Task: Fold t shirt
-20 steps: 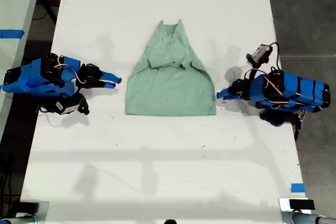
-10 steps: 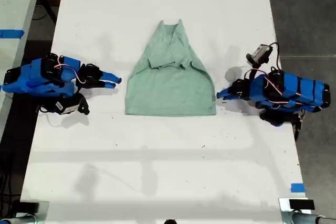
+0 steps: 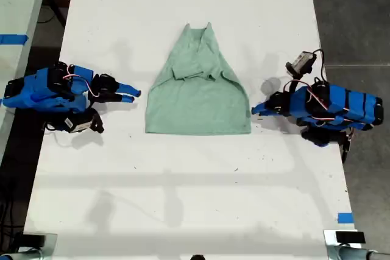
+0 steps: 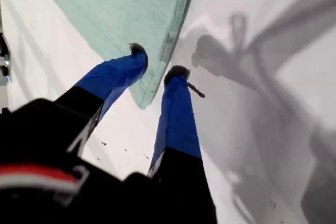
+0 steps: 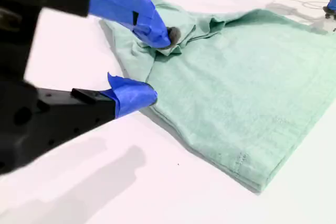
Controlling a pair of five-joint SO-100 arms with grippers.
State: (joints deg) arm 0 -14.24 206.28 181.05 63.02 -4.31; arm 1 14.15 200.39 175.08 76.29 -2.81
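Though both end effectors agape, t shirt (image 3: 198,89) lengthwise, collar toward exterior view's top.

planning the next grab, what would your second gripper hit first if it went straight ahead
My second gripper would likely meet the t shirt first, at its near side edge. Its height above the table is unclear.

matt woven cloth t shirt (image 3: 198,92), smooth white table (image 3: 183,193)
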